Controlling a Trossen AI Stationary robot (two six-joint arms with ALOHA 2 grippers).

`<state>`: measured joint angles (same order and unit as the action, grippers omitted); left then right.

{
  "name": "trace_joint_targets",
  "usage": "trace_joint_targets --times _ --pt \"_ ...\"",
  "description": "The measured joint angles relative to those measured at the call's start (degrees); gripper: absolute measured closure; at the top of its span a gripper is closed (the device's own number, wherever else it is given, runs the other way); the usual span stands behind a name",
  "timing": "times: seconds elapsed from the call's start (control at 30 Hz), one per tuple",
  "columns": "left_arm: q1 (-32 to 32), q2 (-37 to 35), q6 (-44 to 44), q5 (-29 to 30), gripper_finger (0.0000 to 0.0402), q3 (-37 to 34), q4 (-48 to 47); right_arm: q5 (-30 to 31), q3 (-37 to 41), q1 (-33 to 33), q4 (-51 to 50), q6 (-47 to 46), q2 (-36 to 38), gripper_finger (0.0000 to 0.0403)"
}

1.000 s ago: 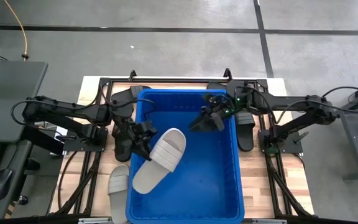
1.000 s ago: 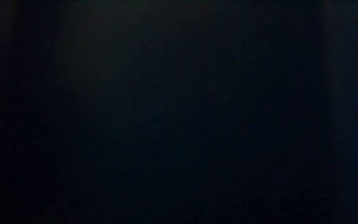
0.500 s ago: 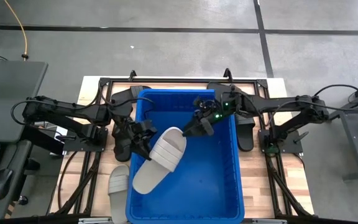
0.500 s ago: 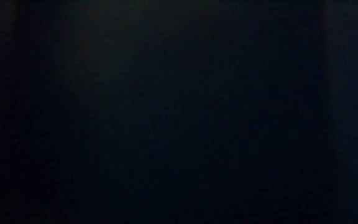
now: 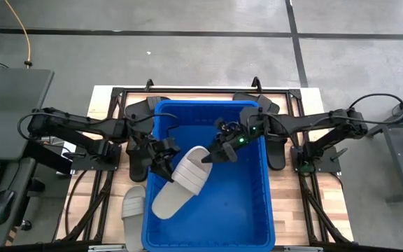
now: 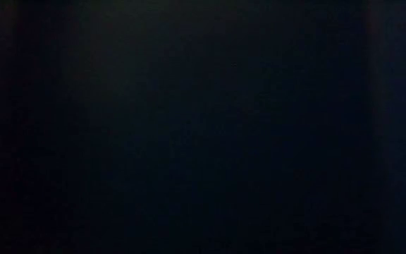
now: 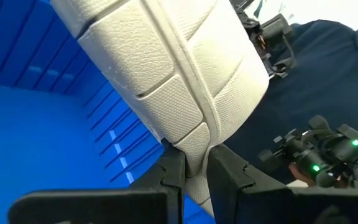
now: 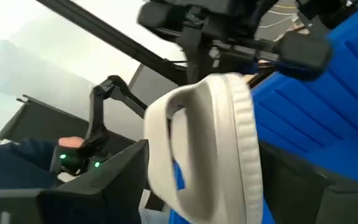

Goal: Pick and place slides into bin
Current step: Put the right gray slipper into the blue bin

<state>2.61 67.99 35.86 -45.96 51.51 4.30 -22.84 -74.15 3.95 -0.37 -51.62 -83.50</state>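
A light grey slide (image 5: 182, 180) is held tilted over the left part of the blue bin (image 5: 240, 206). My left gripper (image 5: 162, 159) is shut on its left side, above the bin's left wall. My right gripper (image 5: 213, 155) is above the bin at the slide's far end. In the right wrist view its open fingers (image 8: 120, 180) stand on either side of that end (image 8: 216, 143). The low view is dark. My left gripper pinches the slide's side edge (image 7: 194, 146), where the strap meets the sole, between its two fingers (image 7: 174, 174). It comes from the table's left. The slide is lifted and tilted over the bin. My right gripper stands around the slide's far end; I cannot tell whether it touches.
A second light slide (image 5: 133, 208) lies on the table left of the bin near the front. Black slides lie at the far left (image 5: 142, 108), beside the bin's left wall (image 5: 137, 166), and right of the bin (image 5: 276, 148). A person's dark sleeve (image 7: 328, 74) shows beyond the table.
My right gripper has moved above the bin toward the table's left and near edges, up to the far end of the light slide. My left gripper and the slide have stayed almost in place.
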Motion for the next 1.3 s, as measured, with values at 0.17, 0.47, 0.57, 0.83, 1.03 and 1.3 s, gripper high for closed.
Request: trace_joint_targets --times 0.17,0.47,0.57,0.83,1.03,1.3 --pt "0.0 0.7 0.6 -0.4 0.0372 0.0 3.0 0.2 0.0 0.0 0.4 -1.4 -0.9 0.0199" --pt "0.0 0.9 0.8 -0.5 0.0372 0.0 5.2 -1.3 0.0 0.7 0.9 -5.1 -1.9 0.0385" --pt "0.0 0.9 0.8 -0.5 0.0362 0.0 5.3 1.0 0.0 1.4 0.7 -4.9 -1.5 0.0395" --pt "0.1 -0.3 -0.4 1.3 0.0301 0.0 6.2 7.6 0.0 3.0 -4.5 -5.4 2.6 0.0400" --pt "0.0 -3.2 -4.7 -0.8 0.0257 0.0 4.6 13.3 0.0 4.4 -14.1 -5.2 8.1 0.0401" --pt "3.0 -11.5 -12.8 3.3 0.0234 0.0 0.4 24.3 0.1 5.5 -21.5 -5.8 12.9 0.0402"
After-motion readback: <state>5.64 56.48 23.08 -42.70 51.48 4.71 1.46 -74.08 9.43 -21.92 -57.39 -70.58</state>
